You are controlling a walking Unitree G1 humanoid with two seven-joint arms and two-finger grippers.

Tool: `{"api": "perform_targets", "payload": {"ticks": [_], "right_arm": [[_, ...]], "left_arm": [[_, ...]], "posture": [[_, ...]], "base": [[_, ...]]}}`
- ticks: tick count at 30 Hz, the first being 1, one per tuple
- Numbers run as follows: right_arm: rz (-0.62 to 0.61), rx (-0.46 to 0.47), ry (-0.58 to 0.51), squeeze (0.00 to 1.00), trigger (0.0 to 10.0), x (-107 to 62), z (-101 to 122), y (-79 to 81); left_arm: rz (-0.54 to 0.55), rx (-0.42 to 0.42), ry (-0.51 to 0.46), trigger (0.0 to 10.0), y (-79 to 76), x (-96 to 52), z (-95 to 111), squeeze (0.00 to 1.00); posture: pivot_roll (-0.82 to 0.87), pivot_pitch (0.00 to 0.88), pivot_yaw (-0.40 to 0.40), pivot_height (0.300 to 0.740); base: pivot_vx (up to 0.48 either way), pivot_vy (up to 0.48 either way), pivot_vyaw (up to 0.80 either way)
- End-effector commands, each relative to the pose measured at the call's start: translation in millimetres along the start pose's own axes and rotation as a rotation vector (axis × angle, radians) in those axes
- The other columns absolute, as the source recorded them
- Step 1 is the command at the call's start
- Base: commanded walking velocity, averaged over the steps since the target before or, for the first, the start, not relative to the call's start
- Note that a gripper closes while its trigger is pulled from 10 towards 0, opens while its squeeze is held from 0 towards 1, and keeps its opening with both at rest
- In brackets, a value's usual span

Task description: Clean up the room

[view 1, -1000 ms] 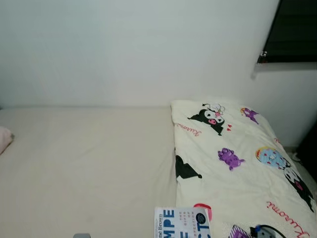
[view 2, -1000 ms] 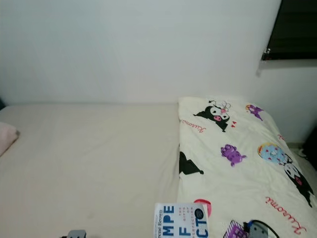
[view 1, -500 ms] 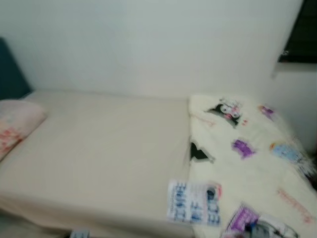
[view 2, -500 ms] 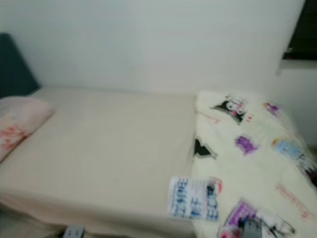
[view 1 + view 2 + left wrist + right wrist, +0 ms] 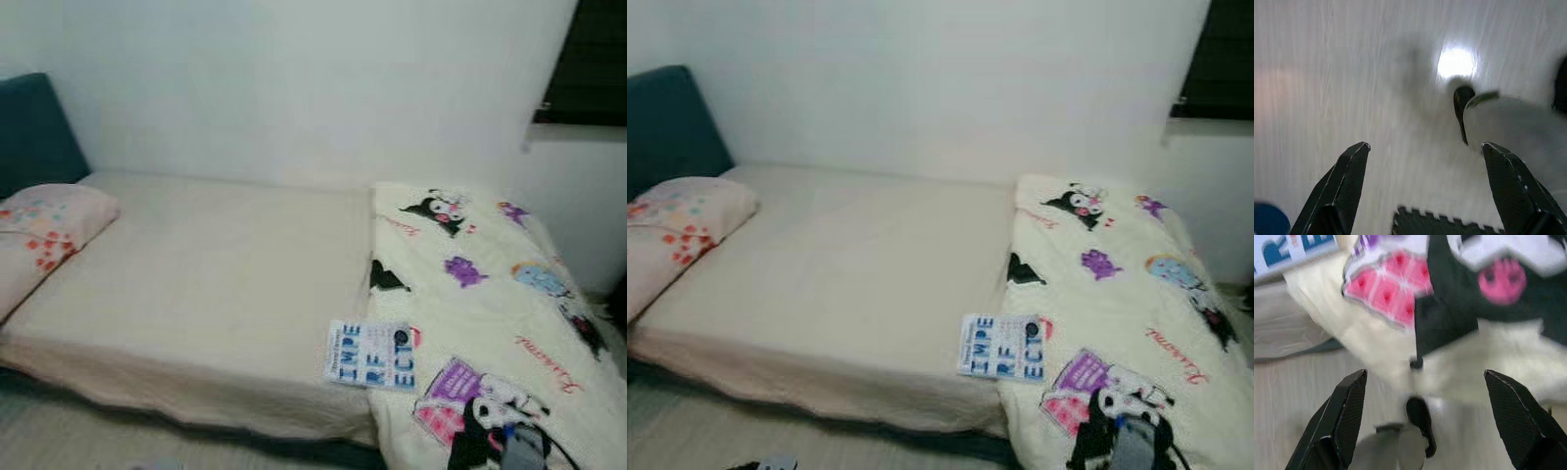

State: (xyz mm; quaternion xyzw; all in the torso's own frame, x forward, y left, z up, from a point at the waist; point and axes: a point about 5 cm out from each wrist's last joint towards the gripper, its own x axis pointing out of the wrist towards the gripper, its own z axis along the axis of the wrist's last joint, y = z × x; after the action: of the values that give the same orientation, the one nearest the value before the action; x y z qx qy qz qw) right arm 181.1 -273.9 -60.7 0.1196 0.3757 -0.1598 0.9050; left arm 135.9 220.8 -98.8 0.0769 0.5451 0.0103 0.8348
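Left gripper (image 5: 1422,188) and right gripper (image 5: 1425,418) are each showing two long black wedge fingers, finely textured, with angular tips.

Plain white wall (image 5: 294,88), dark teal padded headboard (image 5: 671,122), dark window (image 5: 588,59) at upper right, pale wood-grain floor (image 5: 686,436), black interlocking foam mat edge (image 5: 1444,225).

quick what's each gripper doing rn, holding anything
Left gripper: open, holding nothing, over the floor.
Right gripper: open, holding nothing, by the edge of the cartoon blanket.
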Motion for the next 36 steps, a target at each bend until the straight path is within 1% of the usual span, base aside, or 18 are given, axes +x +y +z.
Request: {"api": "perform_targets", "payload": {"ticks": [1,3,5,6,8,9,11,12,16,19,20,22,23,26,28,29,33,36], "right_arm": [[0.004,-0.002,-0.048,0.00,10.0,1.8,11,1.6],[0.009,-0.002,-0.063,0.00,10.0,2.7,15,3.0],[0.017,-0.004,-0.099,0.00,10.0,4.4,26,5.1],[0.017,-0.004,-0.099,0.00,10.0,4.4,26,5.1],[0.020,-0.011,-0.138,0.00,10.0,6.0,38,6.6],[0.020,-0.011,-0.138,0.00,10.0,6.0,38,6.6],[0.025,-0.018,-0.174,0.00,10.0,7.1,50,8.3],[0.025,-0.018,-0.174,0.00,10.0,7.1,50,8.3],[0.018,-0.022,-0.218,0.00,10.0,8.5,66,10.7],[0.020,-0.006,-0.219,0.00,10.0,8.8,67,11.5],[0.050,-0.018,-0.182,0.00,10.0,11.0,66,18.5],[0.065,-0.024,-0.167,0.00,10.0,11.8,66,21.7],[0.107,-0.036,-0.151,0.00,10.0,12.8,65,28.4],[0.135,-0.041,-0.143,0.00,10.0,13.2,64,32.8],[0.194,-0.046,-0.134,0.00,10.0,14.0,62,44.2],[0.206,-0.046,-0.129,0.00,10.0,14.2,61,46.8],[0.216,-0.048,-0.113,0.00,10.0,14.6,59,49.6],[0.191,-0.063,-0.076,0.00,10.0,15.4,55,49.4]], "left_arm": [[-0.003,0.009,-0.006,10.0,0.8,0.4,4,0.00],[-0.005,0.006,-0.006,10.0,0.4,0.4,4,0.00],[-0.010,-0.007,-0.003,10.0,-0.7,0.3,3,0.00],[-0.010,-0.007,-0.003,10.0,-0.7,0.3,3,0.00],[-0.005,-0.020,-0.003,10.0,-1.0,0.3,2,0.00],[-0.005,-0.020,-0.003,10.0,-1.0,0.3,2,0.00],[-0.001,-0.026,-0.005,10.0,-1.3,0.3,2,0.00],[-0.001,-0.026,-0.005,10.0,-1.3,0.3,2,0.00],[0.001,-0.025,-0.011,10.0,-1.9,0.4,3,0.00],[0.001,-0.025,-0.012,10.0,-1.9,0.5,3,0.00],[-0.001,-0.022,-0.016,10.0,-2.3,0.5,4,0.00],[-0.001,-0.020,-0.016,10.0,-2.4,0.5,4,0.00],[0.003,-0.012,-0.014,10.0,-2.2,0.6,4,0.00],[0.007,-0.006,-0.012,10.0,-2.0,0.6,4,0.00],[0.016,-0.028,-0.015,10.0,-1.8,0.5,4,0.00],[0.022,-0.032,-0.013,10.0,-1.6,0.5,3,0.00],[0.028,-0.030,-0.010,10.0,-1.4,0.5,3,0.00],[0.027,-0.028,-0.008,10.0,-1.4,0.6,3,0.00]], "posture": [[-0.04,0.000,0.022,0.740],[-0.04,0.000,0.020,0.740],[-0.04,0.000,0.019,0.740],[-0.04,0.000,0.019,0.740],[-0.04,0.000,0.018,0.740],[-0.04,0.000,0.018,0.740],[-0.04,0.000,0.015,0.740],[-0.04,0.000,0.015,0.740],[-0.05,0.000,0.012,0.740],[-0.05,0.000,0.012,0.740],[-0.05,0.000,0.011,0.740],[-0.05,0.000,0.011,0.740],[-0.05,0.000,0.009,0.740],[-0.05,0.000,0.009,0.740],[-0.05,0.000,0.009,0.740],[-0.05,0.000,0.007,0.740],[-0.05,0.000,0.007,0.740],[-0.05,0.000,0.007,0.735]], "base": [[0.000,-0.461,0.76],[0.000,-0.461,0.76],[0.000,-0.351,0.76],[0.000,-0.315,0.76],[0.000,0.000,0.76],[0.000,0.000,0.76],[0.000,0.000,0.76],[0.000,0.000,0.76],[0.000,0.000,0.57],[0.000,0.000,0.00],[0.000,0.000,0.00],[0.000,0.000,0.00],[0.000,-0.480,0.00],[0.000,-0.480,0.00],[0.000,-0.452,0.00],[0.000,0.000,0.00],[0.000,0.000,0.00],[0.000,0.000,0.00]]}}
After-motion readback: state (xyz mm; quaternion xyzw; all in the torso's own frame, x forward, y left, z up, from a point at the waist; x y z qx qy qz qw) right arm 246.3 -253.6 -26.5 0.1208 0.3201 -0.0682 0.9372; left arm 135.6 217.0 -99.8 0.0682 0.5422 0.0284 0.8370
